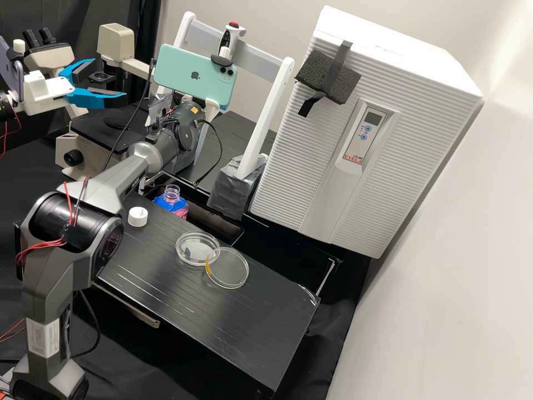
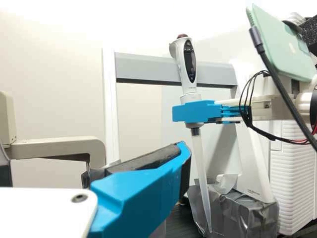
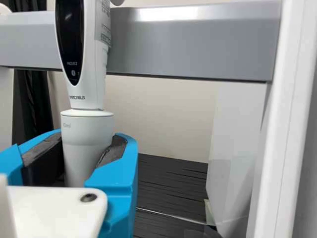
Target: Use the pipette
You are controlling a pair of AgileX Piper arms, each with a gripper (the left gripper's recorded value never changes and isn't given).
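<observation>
Up at the back of the counter (image 1: pixel 233 328), by the white rack (image 1: pixel 270 105), your right pincer (image 3: pixel 81 161) is closed around the pipette (image 3: pixel 81 59). Its two blue fingers squeeze the round white part low on the handle, one on each side. The pipette stands straight up, with its red button on top and its long thin tip pointing down. The tip is down near a block wrapped in grey tape (image 1: pixel 236 186). A green phone (image 1: pixel 194 75) sits on that arm, in front of the pincer.

Your left pincer (image 1: pixel 105 80) is well off to the side, above the microscope (image 1: pixel 83 141). Its fingers are wide apart and hold nothing.

Down on the counter lie a clear round dish (image 1: pixel 197 247) and a second dish (image 1: pixel 229 268), touching each other. Near them are a white cap (image 1: pixel 137 216) and a little open bottle (image 1: pixel 175 201) of pink liquid.
</observation>
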